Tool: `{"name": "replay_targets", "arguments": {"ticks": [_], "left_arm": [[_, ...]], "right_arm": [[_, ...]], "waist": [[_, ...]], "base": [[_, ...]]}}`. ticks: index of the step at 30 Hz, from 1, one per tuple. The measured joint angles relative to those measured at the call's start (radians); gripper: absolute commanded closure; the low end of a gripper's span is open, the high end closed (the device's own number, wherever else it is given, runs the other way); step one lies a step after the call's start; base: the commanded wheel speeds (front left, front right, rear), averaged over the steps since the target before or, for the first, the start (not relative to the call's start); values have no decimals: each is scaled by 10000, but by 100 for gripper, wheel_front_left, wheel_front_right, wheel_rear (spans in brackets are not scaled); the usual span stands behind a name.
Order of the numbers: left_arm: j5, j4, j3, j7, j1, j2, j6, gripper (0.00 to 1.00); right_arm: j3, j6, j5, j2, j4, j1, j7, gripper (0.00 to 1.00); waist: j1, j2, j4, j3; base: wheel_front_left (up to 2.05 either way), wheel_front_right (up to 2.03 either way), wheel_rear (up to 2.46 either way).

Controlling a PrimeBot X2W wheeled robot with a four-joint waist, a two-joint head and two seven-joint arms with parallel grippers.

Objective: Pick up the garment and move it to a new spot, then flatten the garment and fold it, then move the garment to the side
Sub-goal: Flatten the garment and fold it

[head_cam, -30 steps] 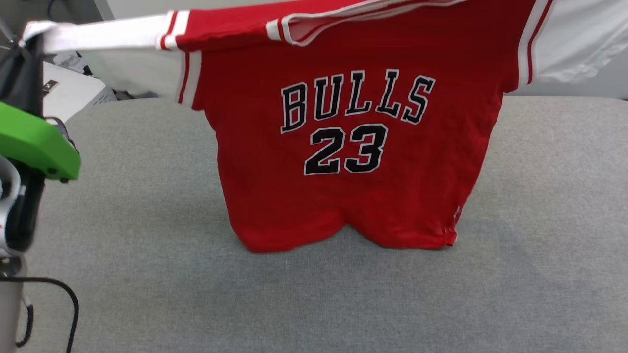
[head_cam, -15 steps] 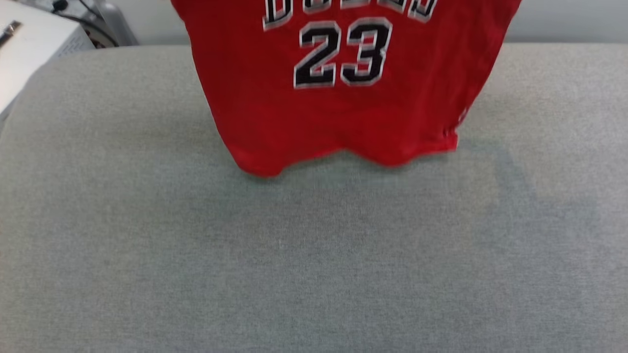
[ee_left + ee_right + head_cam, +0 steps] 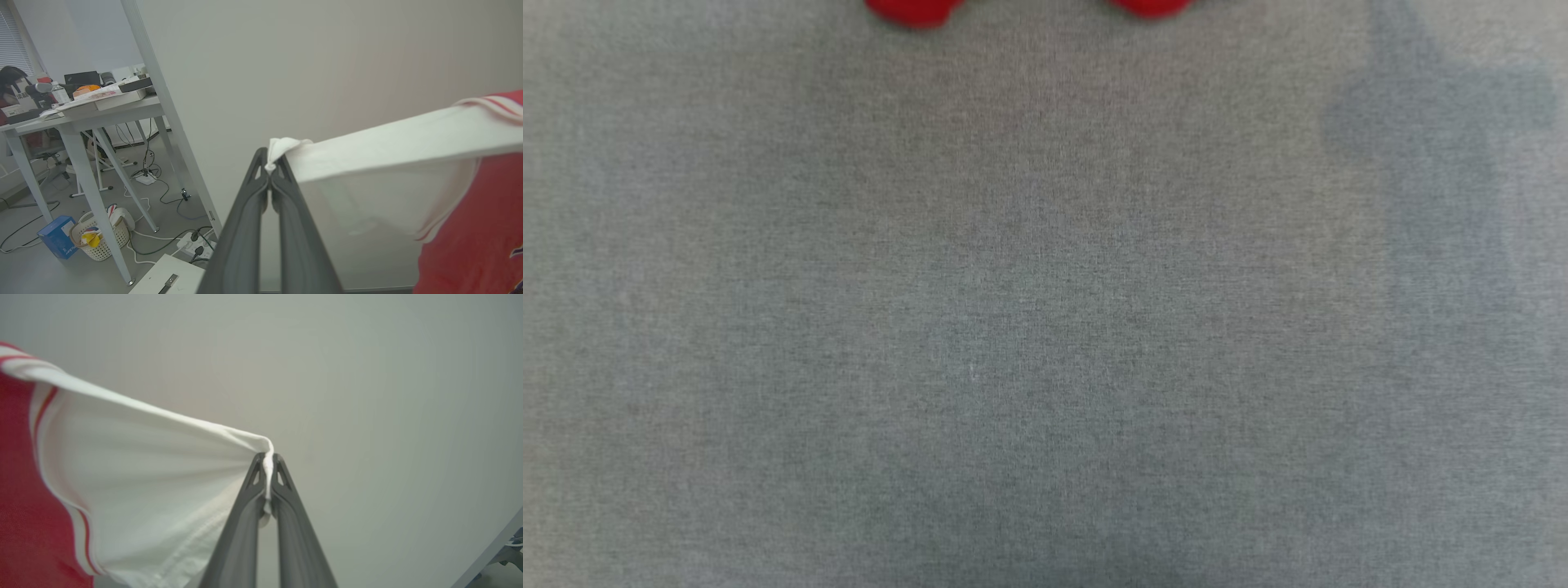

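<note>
Two hands, left hand (image 3: 270,175) and right hand (image 3: 267,469), each pinched one white sleeve tip; garment (image 3: 474,228) hung stretched between them, shoulder line running hand to hand, hem (image 3: 913,11) hanging toward grey table (image 3: 1045,327); neither hand nearer.

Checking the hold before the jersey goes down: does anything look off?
Nothing damaged or askew. The jersey hangs stretched between the left gripper and right gripper, each shut on a white sleeve tip. Both pinches are small, possibly a slim hold.
</note>
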Motion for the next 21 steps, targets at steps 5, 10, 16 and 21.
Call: {"name": "replay_targets", "arguments": {"ticks": [5,10,16,21], "left_arm": [[180,1494,-447,-805,-1310,-389,-142,100],[221,2614,-662,-1684,-2475,-652,-213,100],[219,3747,-1028,-2650,-2855,-909,-261,100],[73,4334,-1519,-3277,-2308,-1202,-263,100]], "right_arm": [[-410,0,-502,378,1304,-1050,-754,100],[-903,0,-978,658,2173,-1886,-1538,100],[-1049,-2,-1363,1003,2823,-2036,-2650,100],[-865,-2,-1327,1208,3304,-1532,-3112,100]], "waist": [[0,0,30,647],[-1,0,88,1132],[-1,0,140,1609],[-1,0,201,1733]], "base": [[0,0,0],[0,0,0],[0,0,0],[0,0,0]]}}
